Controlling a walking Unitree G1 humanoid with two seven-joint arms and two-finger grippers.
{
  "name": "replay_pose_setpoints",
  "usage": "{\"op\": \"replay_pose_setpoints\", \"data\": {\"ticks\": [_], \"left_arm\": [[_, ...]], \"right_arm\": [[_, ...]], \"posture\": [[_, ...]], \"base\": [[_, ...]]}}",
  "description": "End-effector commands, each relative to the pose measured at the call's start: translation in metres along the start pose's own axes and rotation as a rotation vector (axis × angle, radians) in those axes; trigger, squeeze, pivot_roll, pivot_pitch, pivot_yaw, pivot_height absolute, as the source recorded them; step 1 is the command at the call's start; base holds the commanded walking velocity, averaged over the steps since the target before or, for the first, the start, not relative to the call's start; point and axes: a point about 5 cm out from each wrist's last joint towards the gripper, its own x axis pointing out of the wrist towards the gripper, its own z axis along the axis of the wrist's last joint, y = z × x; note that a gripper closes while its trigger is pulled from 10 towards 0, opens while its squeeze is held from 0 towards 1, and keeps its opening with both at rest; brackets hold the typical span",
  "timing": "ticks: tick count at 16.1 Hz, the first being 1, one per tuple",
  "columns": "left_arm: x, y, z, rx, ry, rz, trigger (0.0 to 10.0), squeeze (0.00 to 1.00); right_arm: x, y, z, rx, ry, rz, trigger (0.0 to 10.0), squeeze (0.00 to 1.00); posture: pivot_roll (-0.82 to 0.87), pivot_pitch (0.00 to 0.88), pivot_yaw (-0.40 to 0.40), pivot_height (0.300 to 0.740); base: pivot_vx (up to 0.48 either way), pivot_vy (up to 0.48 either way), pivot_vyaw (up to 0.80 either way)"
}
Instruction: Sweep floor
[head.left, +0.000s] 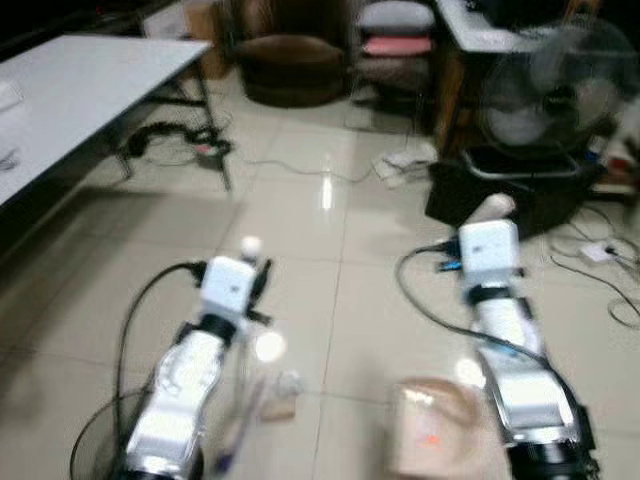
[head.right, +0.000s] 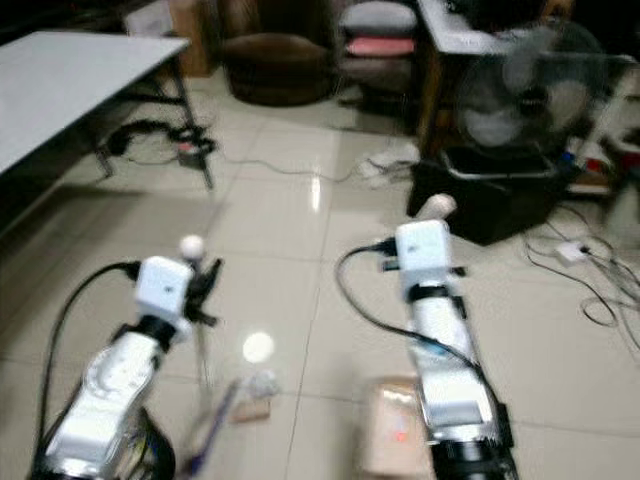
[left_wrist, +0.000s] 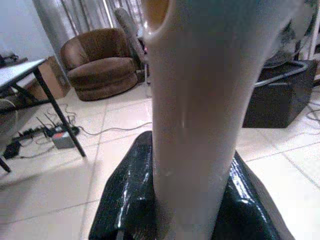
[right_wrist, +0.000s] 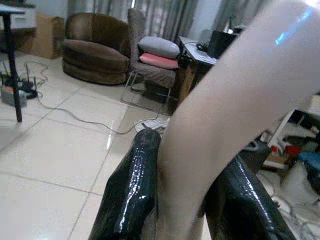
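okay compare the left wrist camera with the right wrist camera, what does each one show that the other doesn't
Left wrist view: a table leg with a power strip beside it, and a black box. Right wrist view: a chair with a grey and pink cushion and a desk. Both: the brown armchair, tiled floor, and a hand shut on a pale handle, left hand and right hand.

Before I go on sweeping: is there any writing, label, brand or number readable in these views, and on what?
None can be read.
Dustpan: an orange mark, too blurred to tell if it is writing.
Cardboard box beside the brown armchair: no print made out.
Fan and the black box under it: no legible label.
Handles held in the left gripper and right gripper: plain.
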Motion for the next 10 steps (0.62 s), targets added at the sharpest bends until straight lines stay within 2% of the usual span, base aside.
{"op": "replay_pose_setpoints", "data": {"ticks": [1, 5, 8, 10], "left_arm": [[0.005, -0.004, 0.007, 0.014, -0.034, -0.013, 10.0, 0.0], [0.007, -0.007, 0.009, 0.015, -0.038, -0.028, 10.0, 0.0], [0.007, -0.005, 0.011, 0.017, -0.042, -0.027, 10.0, 0.0], [0.01, -0.005, 0.012, 0.019, -0.046, -0.035, 10.0, 0.0]], "right_arm": [[0.002, -0.009, 0.004, -0.01, -0.025, -0.029, 10.0, 0.0], [0.006, -0.005, 0.0, -0.022, -0.035, -0.014, 10.0, 0.0], [0.007, 0.001, 0.004, -0.011, -0.062, 0.052, 10.0, 0.0], [0.005, 0.005, 0.003, -0.001, -0.066, 0.046, 10.0, 0.0]], "posture": [[-0.12, 0.0, 0.054, 0.74], [-0.11, 0.0, 0.063, 0.74], [-0.11, 0.0, 0.072, 0.74], [-0.11, 0.0, 0.078, 0.74]], "base": [[0.349, 0.0, 0.0], [0.352, 0.0, 0.0], [0.349, 0.0, 0.0], [0.343, 0.0, 0.8]]}}
